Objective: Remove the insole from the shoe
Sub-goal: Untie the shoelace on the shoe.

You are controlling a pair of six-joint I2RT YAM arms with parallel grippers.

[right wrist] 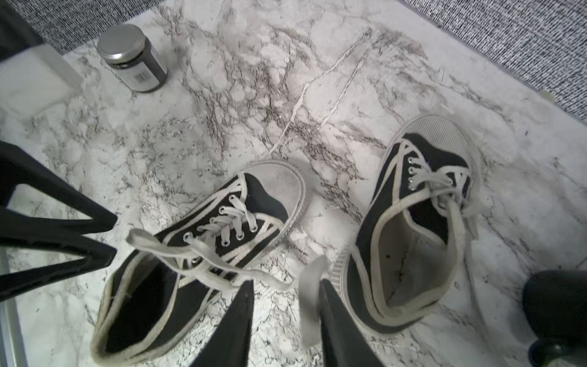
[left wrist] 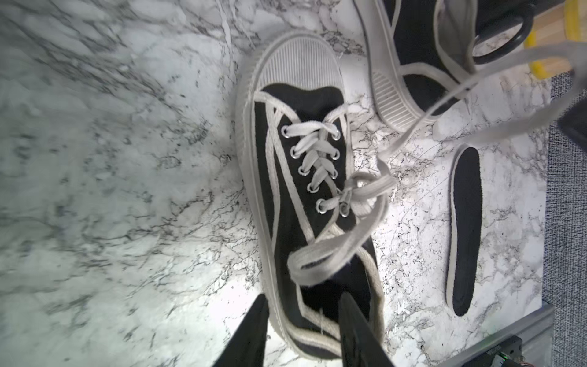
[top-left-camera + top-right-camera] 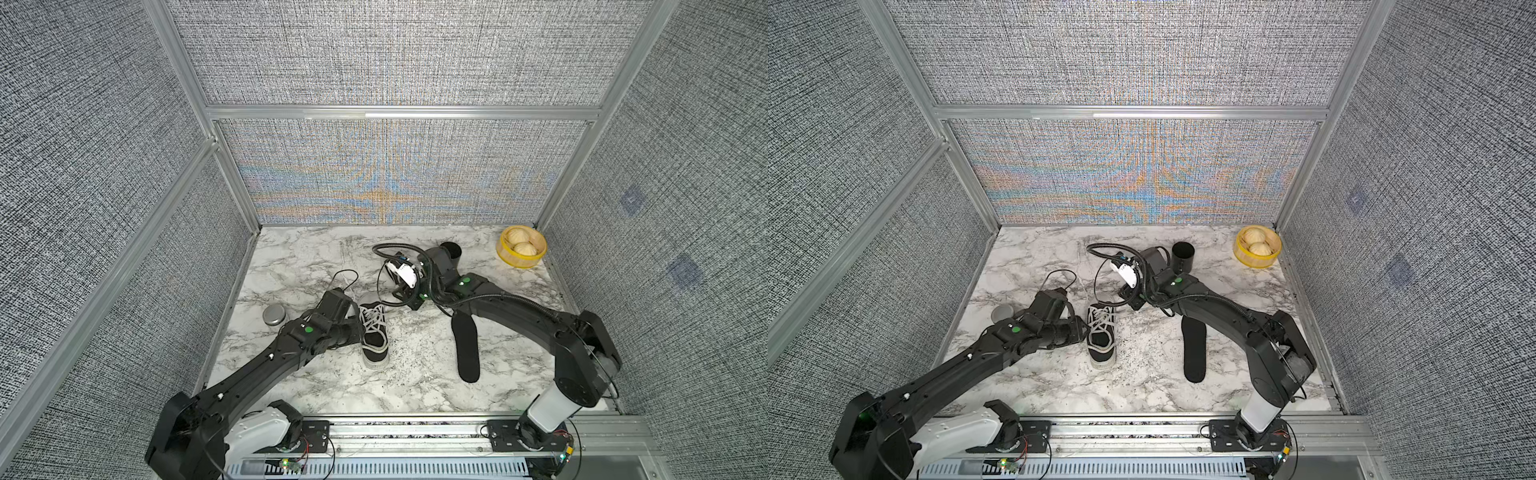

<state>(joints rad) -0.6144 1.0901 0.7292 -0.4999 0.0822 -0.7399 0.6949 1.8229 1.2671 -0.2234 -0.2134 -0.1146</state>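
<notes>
Black canvas sneaker had a ribbed rubber toe; insole looked matt black; worktop was smooth marble-look; jar lid brushed metal.

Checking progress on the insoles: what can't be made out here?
- Far shoe: both top views, mostly hidden under the right arm.
- Near shoe: right wrist view, interior too dark to tell its contents.
- Jar label: right wrist view, too small to read.

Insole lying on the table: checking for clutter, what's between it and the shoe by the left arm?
Only bare marble table between insole and shoe, in both top views.
</notes>
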